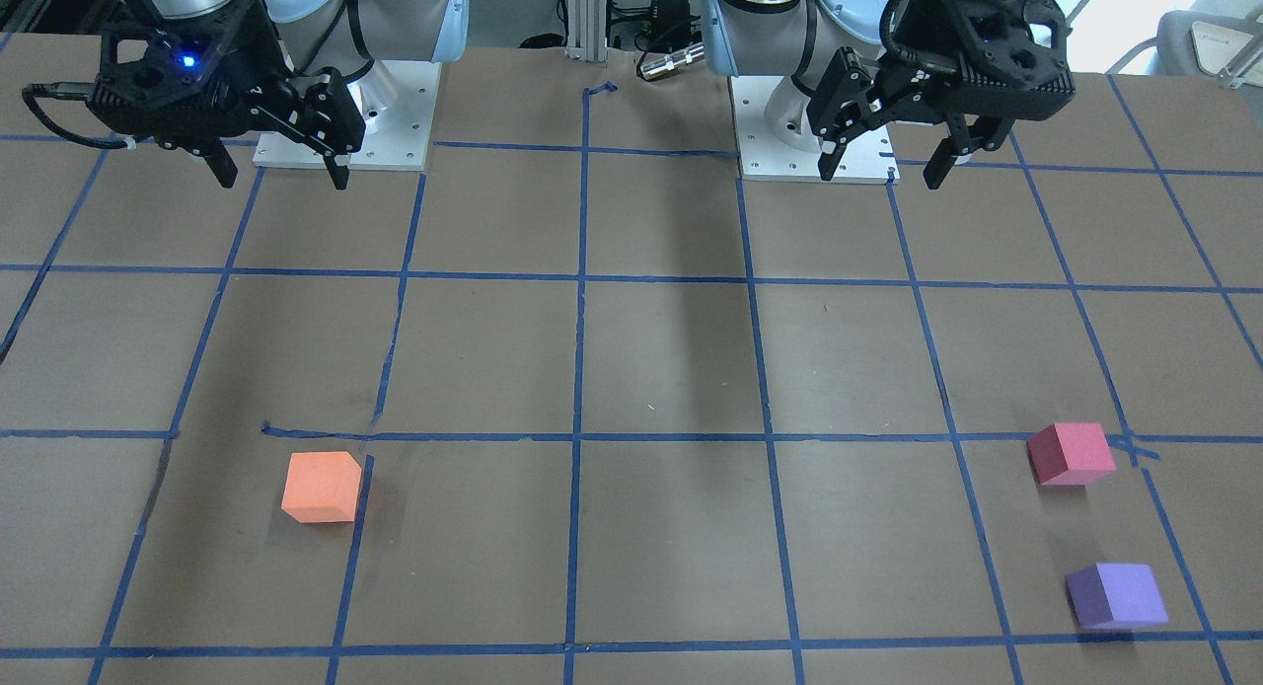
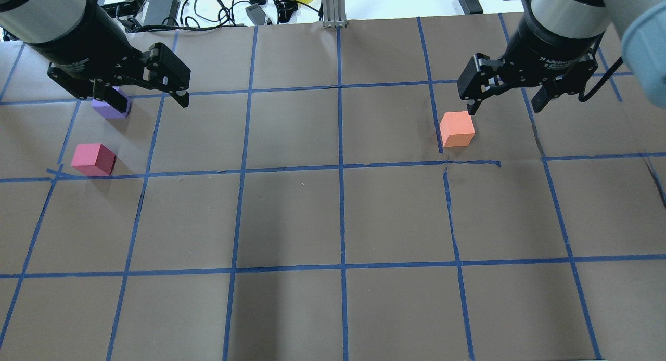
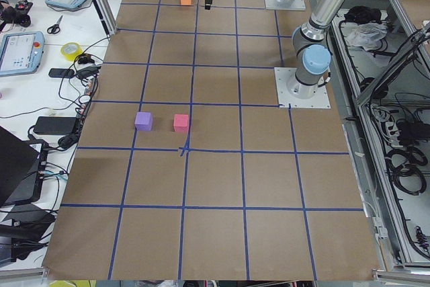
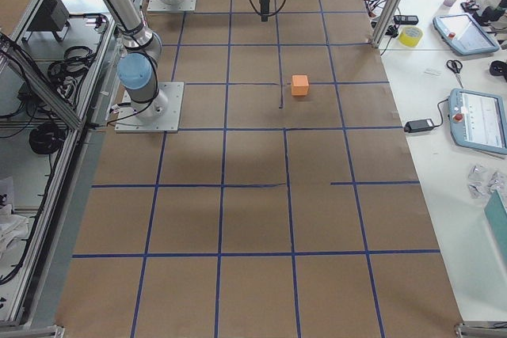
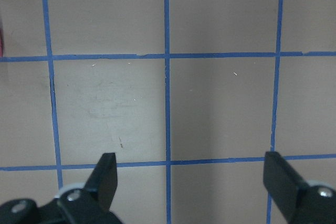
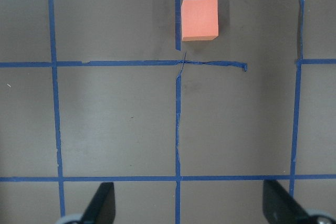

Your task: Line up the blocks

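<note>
Both aloft, jaws wide apart: left gripper (image 1: 881, 177), right gripper (image 1: 283, 181).

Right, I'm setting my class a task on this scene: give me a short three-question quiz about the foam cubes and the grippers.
1. True or false: the small purple foam cube and the small pinkish-red foam cube lie apart, not touching.
2. Which cube lies on the same side as the right gripper? A purple; B pinkish-red; C the small orange foam cube.
3. Fill in: the left gripper is ___, holding nothing.
Key: 1 true; 2 C; 3 open.
</note>
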Tool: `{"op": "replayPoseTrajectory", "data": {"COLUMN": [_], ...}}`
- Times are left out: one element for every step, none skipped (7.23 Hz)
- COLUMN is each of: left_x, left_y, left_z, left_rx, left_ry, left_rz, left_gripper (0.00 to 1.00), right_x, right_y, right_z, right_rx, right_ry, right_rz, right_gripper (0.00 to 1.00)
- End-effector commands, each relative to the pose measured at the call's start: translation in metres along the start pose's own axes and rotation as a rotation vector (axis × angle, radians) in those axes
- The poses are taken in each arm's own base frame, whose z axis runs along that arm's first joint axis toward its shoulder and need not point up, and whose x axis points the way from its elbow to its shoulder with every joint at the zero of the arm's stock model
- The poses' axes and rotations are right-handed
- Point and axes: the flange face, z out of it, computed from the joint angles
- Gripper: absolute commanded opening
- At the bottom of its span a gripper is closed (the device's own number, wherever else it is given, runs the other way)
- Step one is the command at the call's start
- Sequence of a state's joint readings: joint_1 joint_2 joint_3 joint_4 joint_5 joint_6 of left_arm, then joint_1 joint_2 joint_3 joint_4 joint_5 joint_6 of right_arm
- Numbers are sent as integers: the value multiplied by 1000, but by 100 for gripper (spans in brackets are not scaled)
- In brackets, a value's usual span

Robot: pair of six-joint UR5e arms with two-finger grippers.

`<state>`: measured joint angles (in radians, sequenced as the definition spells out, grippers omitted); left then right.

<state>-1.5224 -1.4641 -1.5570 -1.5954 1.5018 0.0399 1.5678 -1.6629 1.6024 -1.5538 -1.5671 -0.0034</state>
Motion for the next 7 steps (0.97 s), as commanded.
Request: {"op": "replayPoseTrajectory", "data": {"left_x": [0, 1, 0, 1, 1, 1, 0], "left_y": [0, 0, 0, 0, 0, 0, 0], "left_z": [0, -1, -1, -1, 0, -1, 0], "left_rx": [2, 2, 2, 2, 1, 2, 2], "left_ry": [0, 0, 0, 0, 0, 0, 0], "left_rz": [-1, 1, -1, 1, 1, 1, -1], "left_gripper": [100, 100, 100, 100, 100, 100, 100], "right_x": [0, 0, 0, -1, -1, -1, 0], "right_y": [0, -1, -3, -2, -2, -2, -2], "right_z": [0, -2, -5, -5, -4, -1, 0], "right_rx": [-1, 9, 31, 32, 29, 24, 22], "right_ry": [1, -1, -4, -2, -1, -1, -1], "right_rz": [2, -1, -3, -1, -1, -1, 0], "right_gripper": [100, 100, 100, 100, 100, 100, 100]}}
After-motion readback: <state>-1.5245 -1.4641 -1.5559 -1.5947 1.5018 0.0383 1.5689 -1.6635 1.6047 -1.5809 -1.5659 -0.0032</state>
